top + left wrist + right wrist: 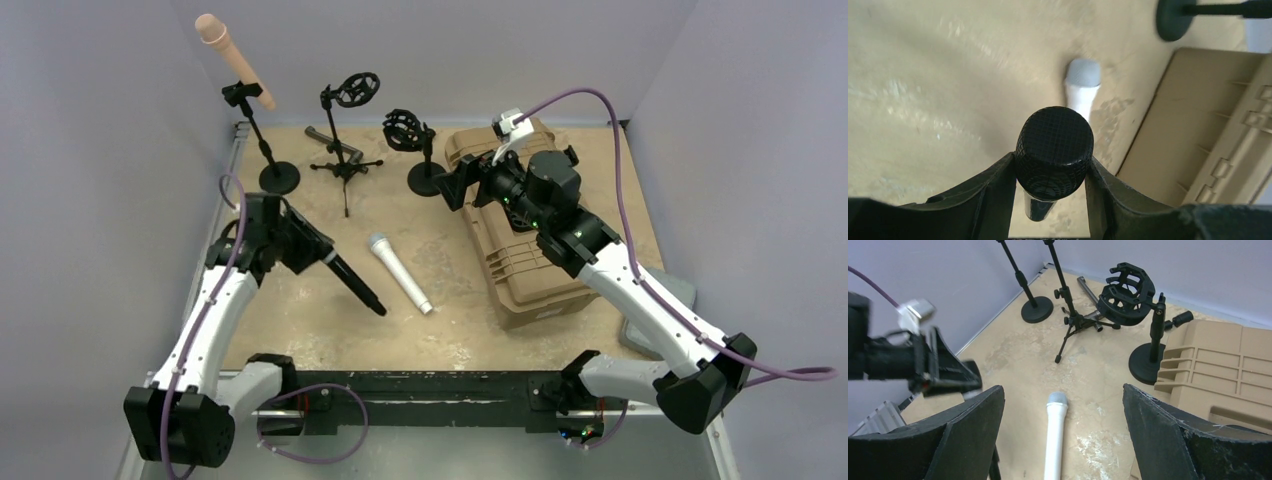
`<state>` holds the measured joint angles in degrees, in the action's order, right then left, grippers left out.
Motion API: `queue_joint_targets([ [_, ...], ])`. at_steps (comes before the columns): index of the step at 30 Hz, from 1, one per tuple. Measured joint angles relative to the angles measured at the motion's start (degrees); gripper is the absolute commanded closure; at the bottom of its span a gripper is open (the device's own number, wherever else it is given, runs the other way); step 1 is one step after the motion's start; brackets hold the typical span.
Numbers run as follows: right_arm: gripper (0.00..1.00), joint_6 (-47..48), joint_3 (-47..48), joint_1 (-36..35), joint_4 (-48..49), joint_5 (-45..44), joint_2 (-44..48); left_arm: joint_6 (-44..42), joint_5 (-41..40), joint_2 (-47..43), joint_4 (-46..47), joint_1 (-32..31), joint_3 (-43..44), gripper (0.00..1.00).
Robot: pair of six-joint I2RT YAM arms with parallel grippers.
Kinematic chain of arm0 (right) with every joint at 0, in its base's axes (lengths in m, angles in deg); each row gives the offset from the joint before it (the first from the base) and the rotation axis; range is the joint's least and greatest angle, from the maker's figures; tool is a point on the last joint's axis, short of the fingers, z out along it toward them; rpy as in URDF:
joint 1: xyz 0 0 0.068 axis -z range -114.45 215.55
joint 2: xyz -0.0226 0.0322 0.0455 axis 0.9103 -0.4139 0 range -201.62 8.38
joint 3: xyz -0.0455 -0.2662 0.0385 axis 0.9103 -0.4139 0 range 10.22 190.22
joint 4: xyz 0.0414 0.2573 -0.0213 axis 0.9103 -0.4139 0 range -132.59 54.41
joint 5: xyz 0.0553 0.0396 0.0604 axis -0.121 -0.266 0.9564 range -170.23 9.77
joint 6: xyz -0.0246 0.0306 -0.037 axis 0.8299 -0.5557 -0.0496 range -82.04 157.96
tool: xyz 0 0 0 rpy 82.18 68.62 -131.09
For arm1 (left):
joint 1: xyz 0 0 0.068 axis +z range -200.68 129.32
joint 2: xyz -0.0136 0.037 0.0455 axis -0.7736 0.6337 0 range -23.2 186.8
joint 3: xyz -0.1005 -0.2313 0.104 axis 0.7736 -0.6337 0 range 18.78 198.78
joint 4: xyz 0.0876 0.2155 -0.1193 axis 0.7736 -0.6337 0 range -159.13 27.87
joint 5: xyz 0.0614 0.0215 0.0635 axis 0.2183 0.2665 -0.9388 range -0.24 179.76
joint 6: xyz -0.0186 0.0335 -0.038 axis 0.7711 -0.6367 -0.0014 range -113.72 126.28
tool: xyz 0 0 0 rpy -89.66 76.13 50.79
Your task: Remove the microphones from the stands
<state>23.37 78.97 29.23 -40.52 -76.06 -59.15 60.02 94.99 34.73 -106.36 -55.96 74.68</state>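
My left gripper is shut on the head end of a black microphone, whose handle slants down and to the right towards the table. In the left wrist view its mesh head sits clamped between both fingers. A beige microphone sits clipped in a black stand at the back left. A white microphone lies flat mid-table and also shows in the right wrist view. My right gripper is open and empty, up over the tan case's left end.
A tan hard case fills the right middle. A tripod stand and a round-base stand, each with an empty shock mount, stand at the back centre. Walls close in on the left, the back and the right.
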Motion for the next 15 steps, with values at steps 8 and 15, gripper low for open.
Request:
queue_joint_targets([
  [8, 0.14, -0.4, -0.7, 0.0, 0.3, 0.0, -0.1, 12.3, 4.3, 5.0, 4.6, -4.7, -13.6, 1.00],
  [15, 0.15, -0.6, -1.3, 0.0, 0.2, 0.0, -1.4, 17.9, 4.6, 12.7, 14.5, -8.0, -16.1, 1.00],
])
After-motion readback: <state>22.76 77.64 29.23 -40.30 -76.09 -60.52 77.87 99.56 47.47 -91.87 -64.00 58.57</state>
